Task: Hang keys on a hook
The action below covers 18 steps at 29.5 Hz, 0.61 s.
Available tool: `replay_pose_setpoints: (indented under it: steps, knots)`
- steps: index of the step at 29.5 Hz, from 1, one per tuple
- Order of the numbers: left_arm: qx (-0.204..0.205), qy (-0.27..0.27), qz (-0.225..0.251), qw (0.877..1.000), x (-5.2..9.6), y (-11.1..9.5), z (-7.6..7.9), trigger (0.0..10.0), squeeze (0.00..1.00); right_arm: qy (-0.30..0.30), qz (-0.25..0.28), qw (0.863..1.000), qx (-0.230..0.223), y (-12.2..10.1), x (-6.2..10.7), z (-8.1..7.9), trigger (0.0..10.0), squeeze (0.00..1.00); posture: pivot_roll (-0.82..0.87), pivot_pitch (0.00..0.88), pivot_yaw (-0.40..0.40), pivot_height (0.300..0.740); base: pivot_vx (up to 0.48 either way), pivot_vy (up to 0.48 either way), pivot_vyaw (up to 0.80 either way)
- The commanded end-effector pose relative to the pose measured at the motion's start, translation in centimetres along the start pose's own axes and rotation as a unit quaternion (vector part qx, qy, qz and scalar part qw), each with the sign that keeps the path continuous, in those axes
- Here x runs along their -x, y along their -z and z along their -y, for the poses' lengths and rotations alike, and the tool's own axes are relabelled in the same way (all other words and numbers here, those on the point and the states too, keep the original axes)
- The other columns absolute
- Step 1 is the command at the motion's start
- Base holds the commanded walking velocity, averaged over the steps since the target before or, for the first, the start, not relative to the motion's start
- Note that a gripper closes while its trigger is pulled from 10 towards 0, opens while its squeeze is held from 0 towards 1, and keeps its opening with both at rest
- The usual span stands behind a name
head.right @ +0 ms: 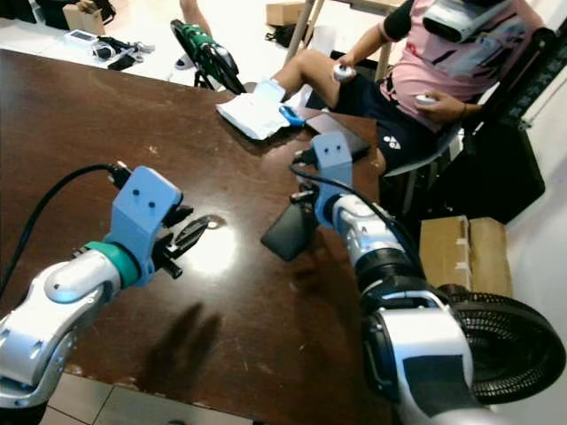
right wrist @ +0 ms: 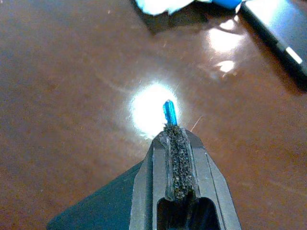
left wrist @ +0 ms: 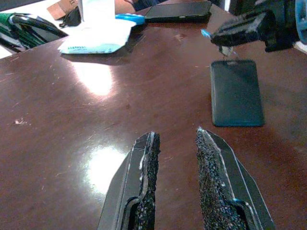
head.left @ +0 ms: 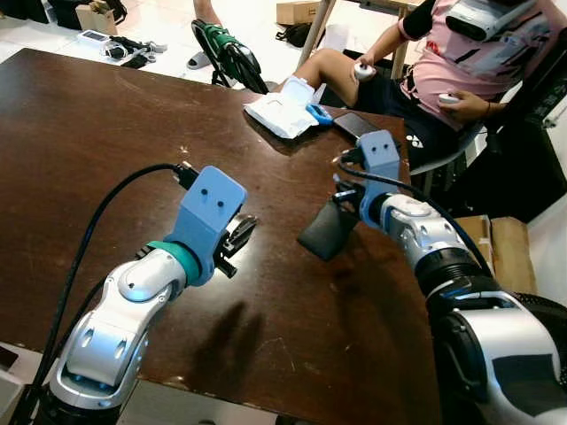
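Right gripper (right wrist: 173, 132) is up over the table (head.left: 106, 159), jaws clenched on a thin blue tab (right wrist: 169, 112) with the dark card-shaped fob (left wrist: 236, 92) dangling beneath it on a small ring, clear of the wood. That's the keys bundle, held by its very tip. Left gripper (left wrist: 177, 179) hovers well above the table, jaws parted, empty. No hook anywhere I can see, so a carry looks likely, and there's the risk: such a slim pinch could let the tab slide out if the fob swings. A person (head.left: 461, 62) sits close at the far edge; a wide arm sweep could clip them.
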<state>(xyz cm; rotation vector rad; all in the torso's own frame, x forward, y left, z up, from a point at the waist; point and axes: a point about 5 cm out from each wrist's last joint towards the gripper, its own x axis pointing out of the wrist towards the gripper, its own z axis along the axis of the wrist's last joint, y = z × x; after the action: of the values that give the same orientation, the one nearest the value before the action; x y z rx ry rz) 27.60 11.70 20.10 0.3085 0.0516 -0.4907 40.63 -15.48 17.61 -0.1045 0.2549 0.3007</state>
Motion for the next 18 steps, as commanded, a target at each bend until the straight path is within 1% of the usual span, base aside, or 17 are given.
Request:
replay_pose_setpoints:
  steps: [1, 2, 3, 4, 6, 8, 9, 10, 11, 12, 13, 14, 15, 16, 17, 18]
  knots:
    - [0.002, 0.010, 0.000, 1.000, 0.0, 0.1, 0.3, 10.0, 0.00, 0.011, 0.026, 1.000, -0.003, -1.2, 0.1, 0.4, 10.0, 0.00, 0.07, 0.012, 0.011, 0.740, 0.000, 0.000, 0.00]
    - [0.002, 0.009, -0.001, 1.000, 0.0, 0.1, 0.3, 10.0, 0.00, 0.018, 0.060, 0.998, 0.006, -2.3, 0.2, 0.7, 10.0, 0.00, 0.07, 0.014, 0.013, 0.740, 0.000, 0.000, 0.00]
    - [0.001, 0.009, -0.001, 1.000, 0.0, 0.1, 0.3, 10.0, 0.00, 0.022, 0.083, 0.996, 0.012, -3.1, 0.3, 0.8, 10.0, 0.00, 0.07, 0.014, 0.013, 0.740, 0.000, 0.000, 0.00]
    - [0.001, 0.008, -0.001, 1.000, 0.0, 0.1, 0.3, 10.0, 0.00, 0.031, 0.119, 0.992, 0.015, -4.3, 0.6, 1.2, 10.0, 0.00, 0.07, 0.015, 0.014, 0.740, 0.000, 0.000, 0.00]
    - [0.001, 0.008, -0.001, 1.000, 0.0, 0.1, 0.3, 10.0, 0.00, 0.031, 0.119, 0.992, 0.015, -4.3, 0.6, 1.2, 10.0, 0.00, 0.07, 0.015, 0.014, 0.740, 0.000, 0.000, 0.00]
    - [0.001, 0.008, -0.002, 1.000, 0.0, 0.1, 0.2, 10.0, 0.00, 0.062, 0.192, 0.979, -0.009, -6.8, 1.4, 2.2, 10.0, 0.00, 0.07, 0.018, 0.016, 0.740, 0.000, 0.000, 0.00]
    - [0.001, 0.008, -0.002, 1.000, 0.0, 0.1, 0.2, 10.0, 0.00, 0.062, 0.192, 0.979, -0.009, -6.8, 1.4, 2.2, 10.0, 0.00, 0.07, 0.018, 0.016, 0.740, 0.000, 0.000, 0.00]
    - [0.001, 0.009, -0.002, 1.000, 0.0, 0.1, 0.2, 10.0, 0.00, 0.072, 0.212, 0.974, -0.020, -7.5, 1.7, 2.6, 10.0, 0.00, 0.07, 0.018, 0.016, 0.740, 0.000, 0.000, 0.00]
    - [0.001, 0.009, -0.002, 1.000, 0.0, 0.1, 0.2, 10.0, 0.00, 0.072, 0.212, 0.974, -0.020, -7.5, 1.7, 2.6, 10.0, 0.00, 0.07, 0.018, 0.016, 0.740, 0.000, 0.000, 0.00]
    - [0.001, 0.007, -0.001, 1.000, -0.1, 0.1, 0.2, 10.0, 0.00, 0.070, 0.234, 0.969, -0.028, -8.4, 1.9, 2.6, 10.0, 0.00, 0.07, 0.018, 0.016, 0.740, 0.000, 0.000, 0.00]
    - [0.001, 0.007, -0.001, 1.000, -0.1, 0.1, 0.2, 10.0, 0.00, 0.070, 0.234, 0.969, -0.028, -8.4, 1.9, 2.6, 10.0, 0.00, 0.07, 0.018, 0.016, 0.740, 0.000, 0.000, 0.00]
    - [0.001, -0.001, 0.003, 1.000, -0.1, -0.1, 0.0, 10.0, 0.00, 0.053, 0.254, 0.965, -0.028, -9.1, 2.1, 2.2, 10.0, 0.00, 0.07, 0.018, 0.016, 0.740, 0.000, 0.000, 0.00]
    - [-0.001, -0.008, 0.014, 1.000, -0.1, -0.3, -0.2, 10.0, 0.00, 0.022, 0.269, 0.963, -0.021, -9.5, 2.1, 1.4, 10.0, 0.00, 0.07, 0.018, 0.016, 0.740, 0.000, 0.000, 0.00]
    - [-0.002, -0.012, 0.027, 1.000, 0.0, -0.7, -0.3, 10.0, 0.00, -0.019, 0.278, 0.960, -0.007, -9.7, 2.1, 0.4, 10.0, 0.00, 0.08, 0.023, 0.018, 0.740, 0.000, 0.000, 0.00]
    - [-0.003, -0.014, 0.036, 0.999, 0.0, -1.0, -0.4, 10.0, 0.00, -0.045, 0.281, 0.959, 0.003, -9.6, 2.1, -0.2, 10.0, 0.00, 0.08, 0.023, 0.018, 0.740, 0.000, 0.000, 0.00]
    - [-0.008, -0.011, 0.054, 0.998, 0.1, -1.6, -0.3, 10.0, 0.00, -0.085, 0.280, 0.956, 0.029, -9.2, 2.2, -1.3, 10.0, 0.00, 0.08, 0.025, 0.023, 0.740, 0.000, 0.000, 0.00]
